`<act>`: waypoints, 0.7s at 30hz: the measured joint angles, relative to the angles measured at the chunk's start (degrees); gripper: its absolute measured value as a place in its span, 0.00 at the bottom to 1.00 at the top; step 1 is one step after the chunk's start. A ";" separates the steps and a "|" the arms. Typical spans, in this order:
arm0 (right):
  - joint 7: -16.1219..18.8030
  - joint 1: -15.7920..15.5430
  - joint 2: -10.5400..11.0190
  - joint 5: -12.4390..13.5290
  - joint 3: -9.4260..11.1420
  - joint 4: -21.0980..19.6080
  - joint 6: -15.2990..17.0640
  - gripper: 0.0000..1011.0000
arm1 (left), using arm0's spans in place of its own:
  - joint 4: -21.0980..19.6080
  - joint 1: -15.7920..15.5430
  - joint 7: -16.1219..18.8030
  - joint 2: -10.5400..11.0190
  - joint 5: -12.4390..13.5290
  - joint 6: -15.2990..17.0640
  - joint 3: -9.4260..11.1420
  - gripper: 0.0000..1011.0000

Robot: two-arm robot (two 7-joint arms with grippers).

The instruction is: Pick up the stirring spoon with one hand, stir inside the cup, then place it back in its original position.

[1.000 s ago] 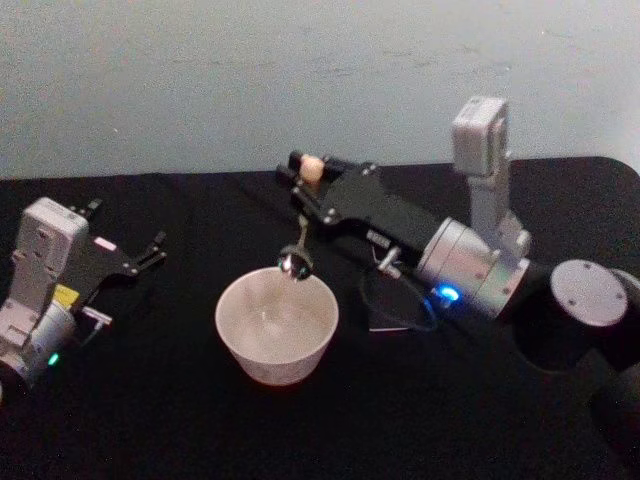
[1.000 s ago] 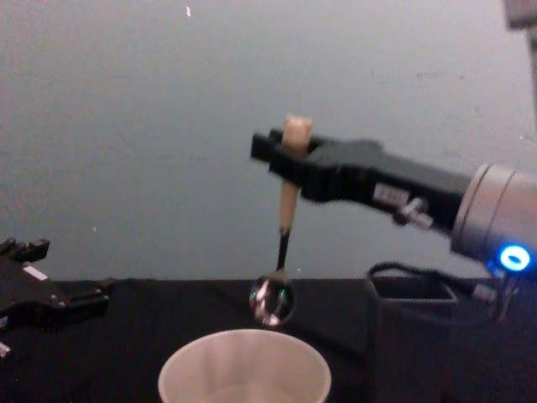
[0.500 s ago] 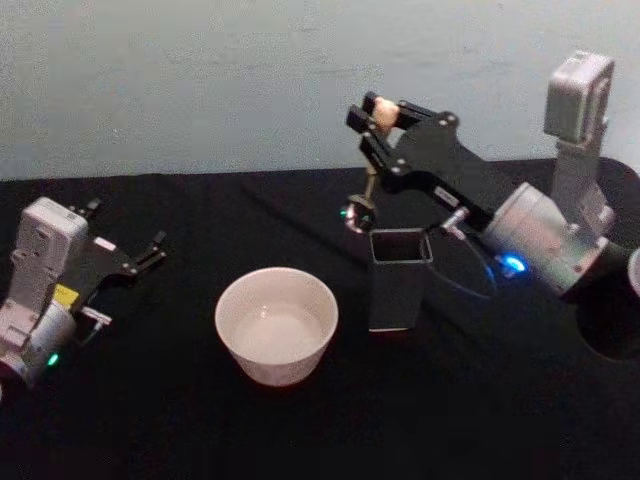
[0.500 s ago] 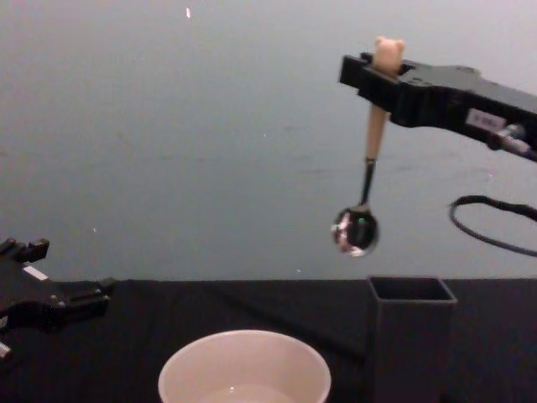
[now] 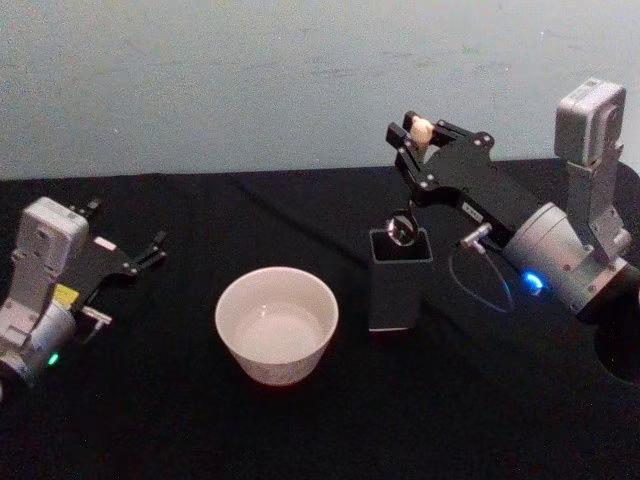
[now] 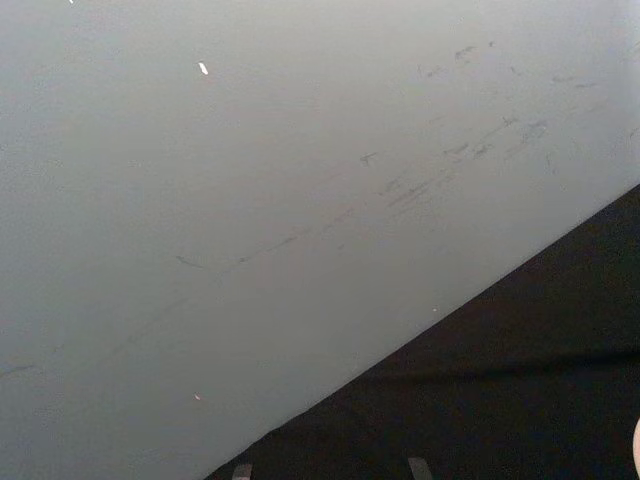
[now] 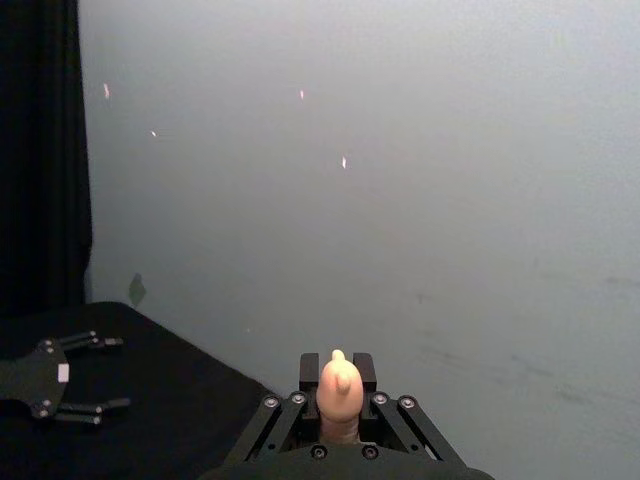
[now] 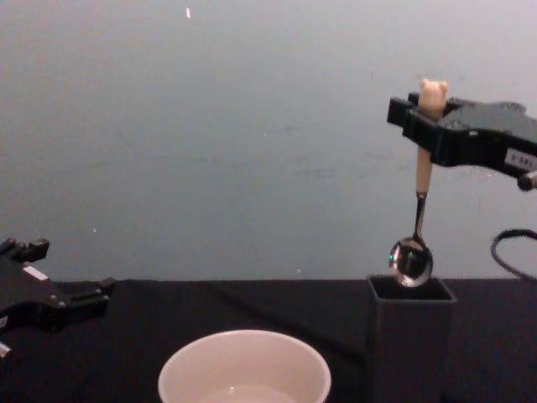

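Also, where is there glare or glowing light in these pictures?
Chest view: the bowl of the stirring spoon, held by the right gripper at the holder, mirrors light. Head view: a blue lamp glows on the right arm, a green one on the left arm.

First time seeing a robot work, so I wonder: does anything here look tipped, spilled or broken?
Nothing stands out. The cup and the dark holder stand upright; the right gripper holds the spoon bowl-down at the holder's mouth. The left gripper rests open at the left.

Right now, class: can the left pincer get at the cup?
Probably yes: the left pincer lies open left of the cup, nothing between them; the right pincer holds the stirring spoon at the holder's mouth.
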 joint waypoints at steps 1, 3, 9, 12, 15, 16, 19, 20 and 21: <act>-0.24 -0.19 -0.44 -0.40 0.16 0.41 0.40 0.21 | 0.00 0.00 0.00 0.00 0.00 0.00 0.00 0.99; -0.33 -0.26 -0.74 -0.65 0.23 0.71 0.69 0.21 | 0.00 0.00 0.00 0.00 0.00 0.00 0.00 0.99; -0.75 -0.45 -2.23 -1.10 0.39 2.28 1.64 0.21 | 0.00 0.00 0.00 0.00 0.00 0.00 0.00 0.99; -1.09 -0.59 -3.16 -1.15 0.53 3.22 1.89 0.21 | 0.00 0.00 0.00 0.00 0.00 0.00 0.00 0.99; -1.35 -0.93 -4.05 -0.99 0.79 4.02 2.04 0.21 | 0.00 0.00 0.00 0.00 0.00 0.00 0.00 0.99; -1.38 -1.07 -4.27 -0.85 0.89 4.25 2.07 0.21 | 0.00 0.00 0.00 0.00 0.00 0.00 0.00 0.99; -1.45 -1.54 -5.05 -0.17 1.20 5.10 2.10 0.21 | 0.00 0.00 0.00 0.00 0.00 0.00 0.00 0.99; -1.47 -1.65 -5.24 0.01 1.30 5.34 2.09 0.21 | 0.00 0.00 0.00 0.00 0.00 0.00 0.00 0.99; -1.49 -1.77 -5.43 0.21 1.38 5.55 2.06 0.21 | 0.00 0.00 0.00 0.00 0.00 0.00 0.00 0.99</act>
